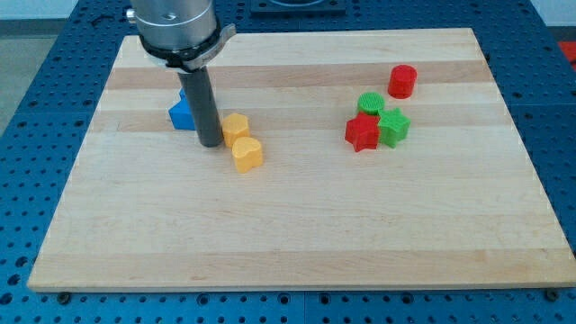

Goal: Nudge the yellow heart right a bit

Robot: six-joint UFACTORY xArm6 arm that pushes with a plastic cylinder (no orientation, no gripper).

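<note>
The yellow heart [247, 154] is found on the wooden board [297, 234], left of its centre; a second yellow block [236, 126], its shape not clear, is seen touching the heart on its upper-left side; my tip [211, 143] is set on the board just left of the heart, close beside that second yellow block; no jaws are carried and nothing is held by the rod; a blue block [183, 113] is partly hidden behind the rod, up-left of the heart; well right of the heart a red star [362, 133], a green star [393, 127] and a green cylinder [370, 104] are clustered; a red cylinder [402, 81] is placed beyond them, toward the view's top.
</note>
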